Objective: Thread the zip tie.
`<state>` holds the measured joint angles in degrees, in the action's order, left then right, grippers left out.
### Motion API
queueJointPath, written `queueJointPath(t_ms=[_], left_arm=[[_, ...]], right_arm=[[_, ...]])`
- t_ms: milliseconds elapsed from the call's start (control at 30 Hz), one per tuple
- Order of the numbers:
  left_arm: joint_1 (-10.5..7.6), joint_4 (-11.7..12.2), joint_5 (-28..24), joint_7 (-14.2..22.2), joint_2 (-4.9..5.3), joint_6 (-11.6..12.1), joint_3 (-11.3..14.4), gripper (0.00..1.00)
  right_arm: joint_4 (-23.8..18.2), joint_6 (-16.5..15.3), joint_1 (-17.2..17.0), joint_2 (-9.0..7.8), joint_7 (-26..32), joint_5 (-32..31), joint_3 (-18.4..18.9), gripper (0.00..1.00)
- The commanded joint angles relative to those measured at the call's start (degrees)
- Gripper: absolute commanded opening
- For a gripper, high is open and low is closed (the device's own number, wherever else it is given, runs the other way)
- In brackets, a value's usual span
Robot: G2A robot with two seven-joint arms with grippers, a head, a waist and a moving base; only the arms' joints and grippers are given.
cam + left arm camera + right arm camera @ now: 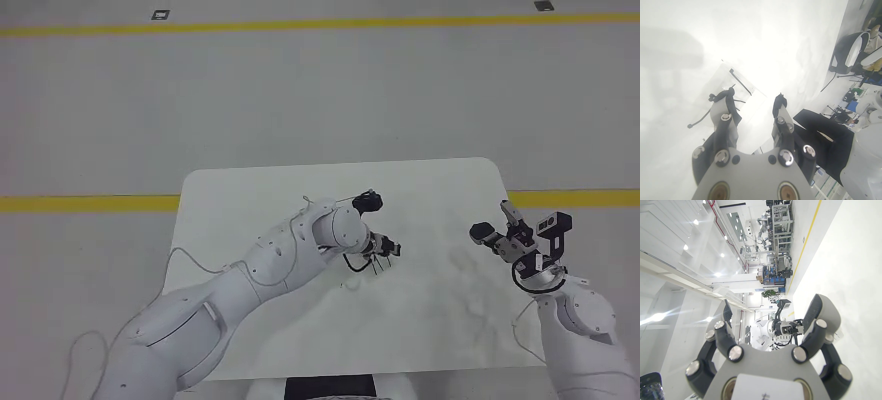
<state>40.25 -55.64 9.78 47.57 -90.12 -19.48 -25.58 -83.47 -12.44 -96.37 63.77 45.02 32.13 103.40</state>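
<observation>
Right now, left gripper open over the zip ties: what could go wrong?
The open left gripper hangs over several zip ties lying close together; closing may pinch two, or none. One finger sits beside a curved tie and could knock it away. The right gripper, open, is far off for threading.

Table (440, 195), plain white. Zip tie (740, 83), black; second zip tie (700, 119), also black. Left gripper (755, 95), grey metal with black-wrapped fingertips (780, 102). Right gripper (770, 306), grey, with black ribbed pads (810, 310). Floor (300, 100), pale grey, crossed by yellow stripes (300, 24).
</observation>
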Motion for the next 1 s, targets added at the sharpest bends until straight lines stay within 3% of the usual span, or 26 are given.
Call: queueJointPath(t_ms=[0,233,533,767,967], left_arm=[[0.12,0.88,1.29,0.84,-0.31,0.00,-0.67,0.40],[0.98,2.05,6.56,4.22,-1.71,0.00,-3.89,0.38],[4.71,-2.35,16.92,9.82,-2.80,0.00,-11.18,0.38],[10.65,-7.36,31.10,17.98,-4.36,0.00,-19.76,0.38],[17.31,-13.35,44.20,24.87,-7.24,0.00,-27.61,0.38]], right_arm=[[0.00,0.00,0.00,0.00,0.01,0.01,0.00,1.00],[0.00,0.00,0.00,0.00,0.01,0.01,0.00,1.00],[0.00,0.00,0.00,0.00,0.01,0.01,0.00,1.00],[0.00,0.00,0.00,0.00,0.01,0.01,0.00,1.00],[0.00,0.00,0.00,0.00,0.01,0.01,0.00,1.00]])
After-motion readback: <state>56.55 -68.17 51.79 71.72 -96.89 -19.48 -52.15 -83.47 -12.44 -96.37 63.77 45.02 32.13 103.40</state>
